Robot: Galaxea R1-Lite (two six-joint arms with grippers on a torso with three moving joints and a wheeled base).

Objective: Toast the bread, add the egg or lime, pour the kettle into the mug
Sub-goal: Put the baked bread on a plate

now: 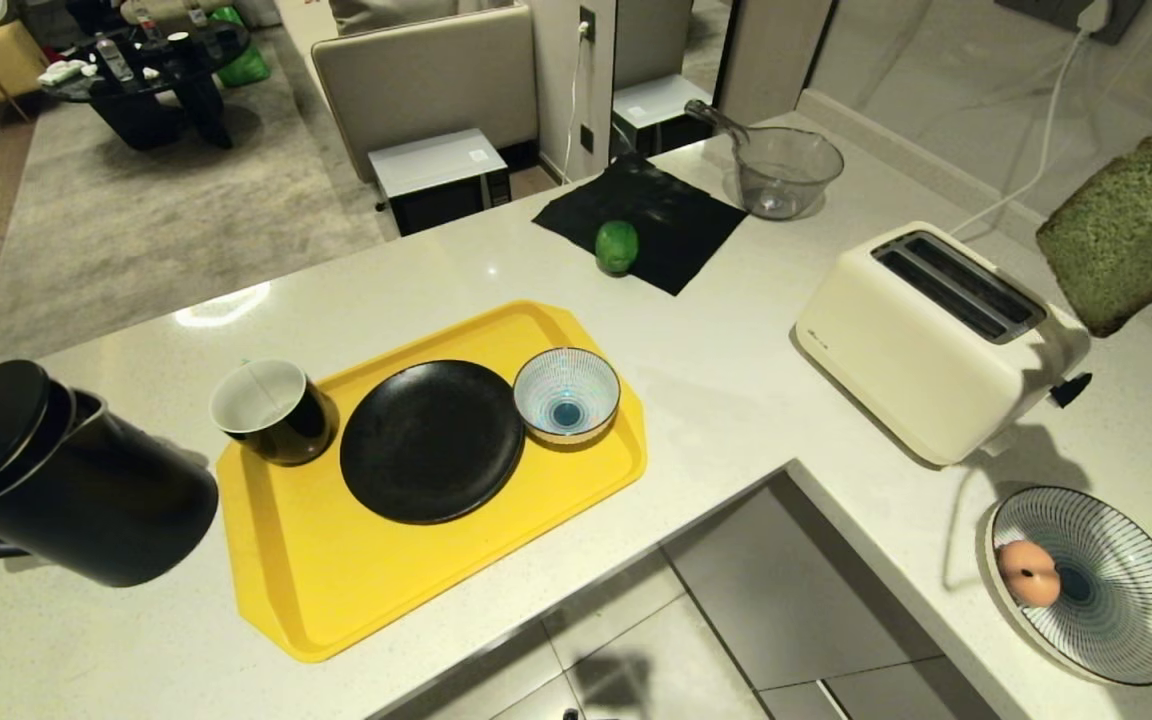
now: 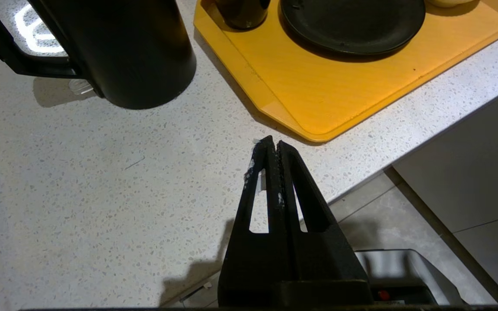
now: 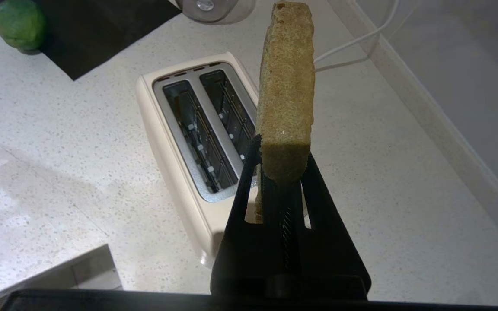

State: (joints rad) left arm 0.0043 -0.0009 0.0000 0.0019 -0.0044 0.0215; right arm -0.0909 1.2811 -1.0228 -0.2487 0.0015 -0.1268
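standing at the far left, the tall matte-black kettle [image 1: 66, 480] sits beside the yellow tray [image 1: 416, 560] holding the black mug [image 1: 274, 410]. the left gripper [image 2: 271, 144] is pressed closed, empty, near the counter edge. the right gripper [image 3: 280, 160] pinches the green-tinted bread slice [image 1: 1121, 235] above the cream toaster [image 1: 921, 340].

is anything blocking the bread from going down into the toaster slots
Nothing visible does. The right gripper holds the bread in the air above the toaster, whose two slots look open and empty.
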